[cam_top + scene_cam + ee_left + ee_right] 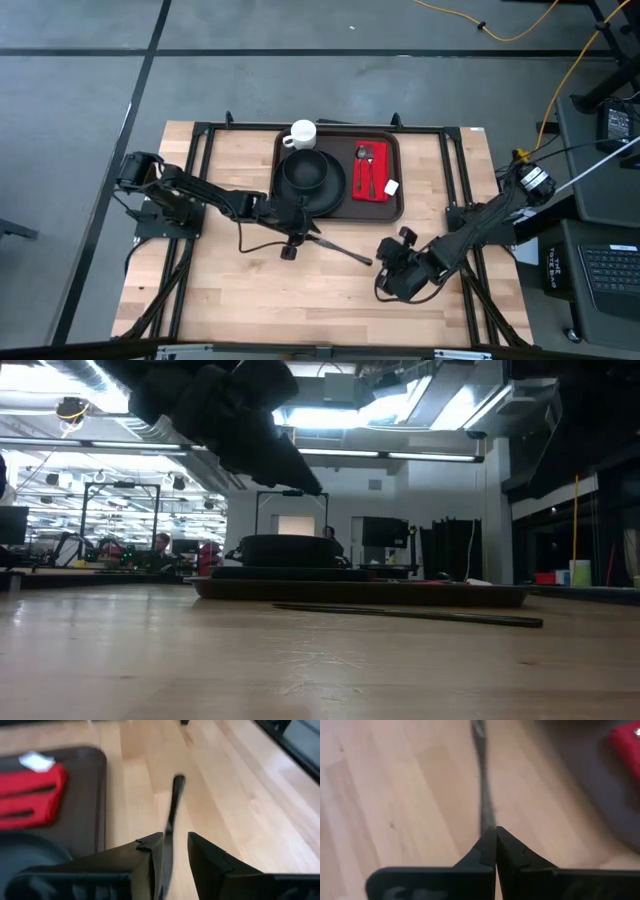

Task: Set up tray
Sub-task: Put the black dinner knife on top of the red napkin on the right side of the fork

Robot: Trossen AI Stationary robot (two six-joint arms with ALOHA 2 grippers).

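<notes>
The thin, stiff, slippery utensil point(338, 248) at the tray's point(398, 200) six o'clock lies below the left gripper's point(175, 851) narrow-parted fingers, best pinched mid-handle, while the right gripper point(495, 840) is closed empty.

wooden table point(230, 290), brown tray point(396, 205), dark utensil point(340, 250)

right gripper point(495, 834) with two dark fingers pressed together, slim dark metal utensil handle point(483, 780) stretching away from the fingertips across pale wooden tabletop point(395, 795), dark brown plastic tray point(580, 780), red folded napkin point(626, 742) on it
</notes>
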